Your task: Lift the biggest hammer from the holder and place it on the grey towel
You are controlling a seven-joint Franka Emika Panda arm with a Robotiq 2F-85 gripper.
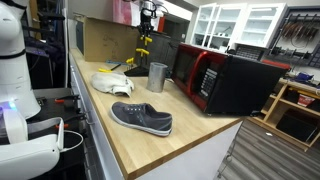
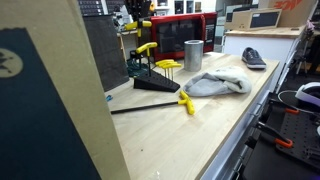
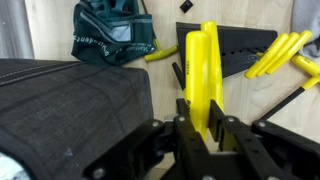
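Observation:
My gripper (image 3: 203,125) is shut on the yellow handle of the hammer and holds it in the air above the holder. In both exterior views the gripper (image 2: 133,20) (image 1: 148,14) is high over the back of the counter. The black wedge holder (image 2: 155,85) (image 3: 235,50) stands on the wood with several more yellow-handled tools (image 2: 160,62) (image 3: 275,55) in it. The grey towel (image 2: 217,83) (image 1: 112,83) lies crumpled beside the holder. Another yellow-handled tool (image 2: 185,100) lies flat on the counter in front of the holder.
A metal cup (image 2: 193,53) (image 1: 157,76) stands behind the towel. A red and black microwave (image 1: 225,78) is beyond it. A grey shoe (image 1: 142,117) (image 2: 254,58) lies further along the counter. A green bag (image 3: 110,35) sits next to the holder, by a dark panel (image 2: 105,50).

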